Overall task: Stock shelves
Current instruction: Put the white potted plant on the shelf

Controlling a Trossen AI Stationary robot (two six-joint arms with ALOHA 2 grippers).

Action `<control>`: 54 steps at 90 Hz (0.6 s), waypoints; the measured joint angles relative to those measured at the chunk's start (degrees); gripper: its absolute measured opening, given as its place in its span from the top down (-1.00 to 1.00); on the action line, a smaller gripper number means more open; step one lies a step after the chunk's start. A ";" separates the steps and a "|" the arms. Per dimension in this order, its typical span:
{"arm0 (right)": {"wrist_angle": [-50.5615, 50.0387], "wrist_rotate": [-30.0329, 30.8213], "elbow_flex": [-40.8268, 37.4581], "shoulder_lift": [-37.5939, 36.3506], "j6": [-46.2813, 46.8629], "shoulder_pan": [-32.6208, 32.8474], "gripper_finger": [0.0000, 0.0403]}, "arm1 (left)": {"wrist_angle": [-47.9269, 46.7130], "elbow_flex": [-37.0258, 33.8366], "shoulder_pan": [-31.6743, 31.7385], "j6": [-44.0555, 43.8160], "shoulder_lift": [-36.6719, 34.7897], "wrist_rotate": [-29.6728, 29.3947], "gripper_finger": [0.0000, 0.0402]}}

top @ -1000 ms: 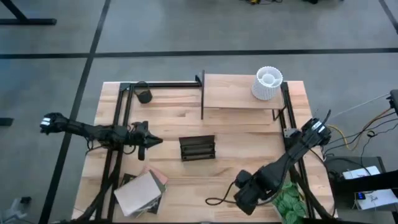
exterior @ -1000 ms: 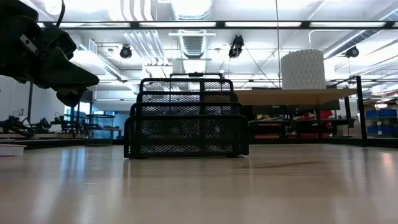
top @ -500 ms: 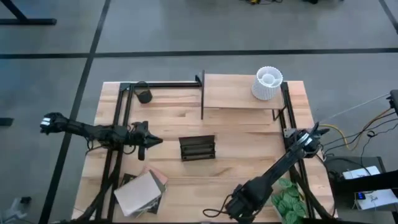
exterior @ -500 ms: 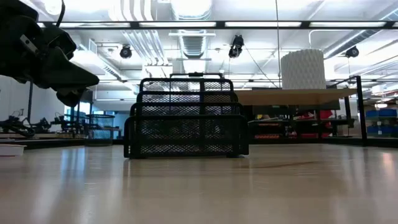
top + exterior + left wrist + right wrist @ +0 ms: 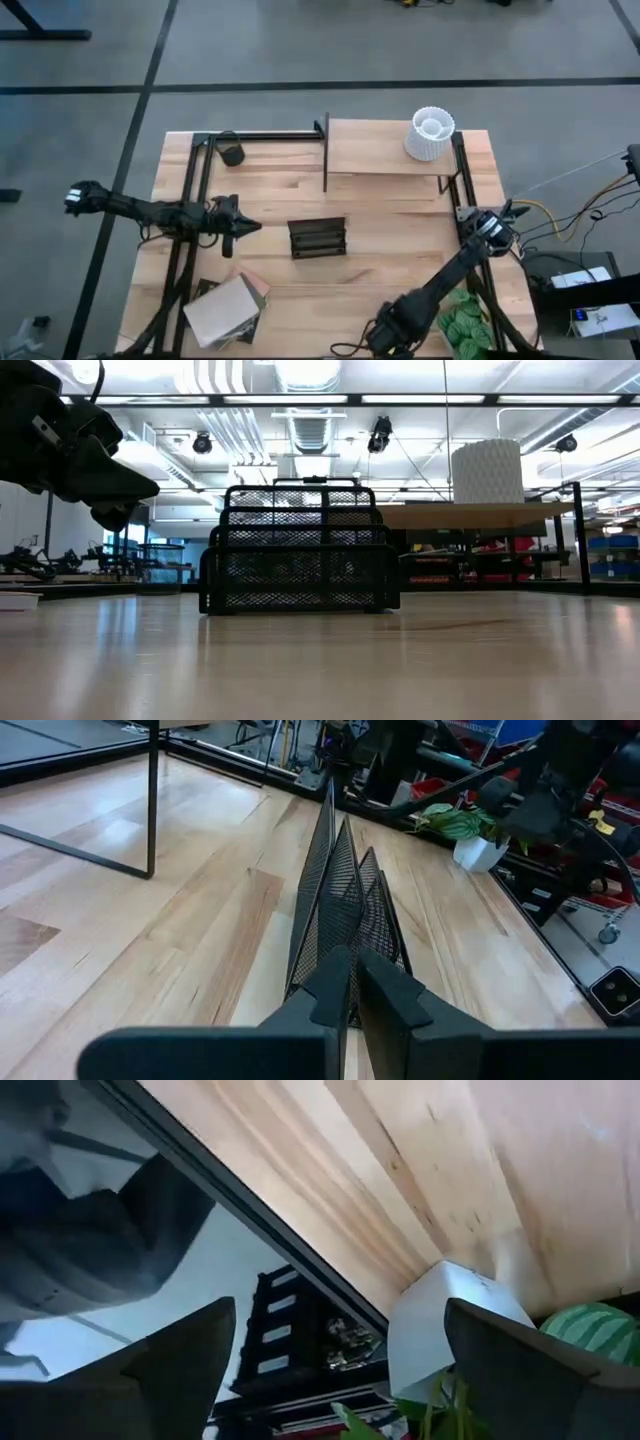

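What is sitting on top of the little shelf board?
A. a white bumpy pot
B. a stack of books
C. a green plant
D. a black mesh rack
A: the white ribbed pot stands on the shelf's pale board, toward its right end, in the high view.

My right gripper point(image 5: 385, 338) sits at the high view's six o'clock edge, fingertips indistinct against my dark arm there. The plant point(image 5: 462, 325) beside it runs off the same edge. In the low view the mesh rack point(image 5: 300, 550) hides part of the shelves point(image 5: 480, 515), and my left gripper point(image 5: 75, 455) is cut at nine o'clock.
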 joint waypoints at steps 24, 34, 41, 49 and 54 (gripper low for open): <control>-0.13 0.22 -0.77 0.00 -5.99 0.10 -0.70 | -0.01 0.00 0.00 0.00 0.00 0.00 0.97; -0.21 1.07 -1.42 0.00 -8.26 0.34 -0.70 | 0.00 -0.01 0.00 0.00 0.00 0.00 0.97; -0.21 1.09 -1.92 0.00 -9.30 0.46 -0.70 | 0.00 -0.01 -0.01 0.01 0.00 0.00 0.97; -0.26 1.07 -2.42 0.00 -10.39 0.71 -0.70 | 0.00 0.00 -0.01 0.02 0.00 0.00 0.97; -0.22 1.08 -2.53 0.00 -11.23 0.71 -0.70 | 0.00 0.00 0.00 0.02 0.00 0.00 0.97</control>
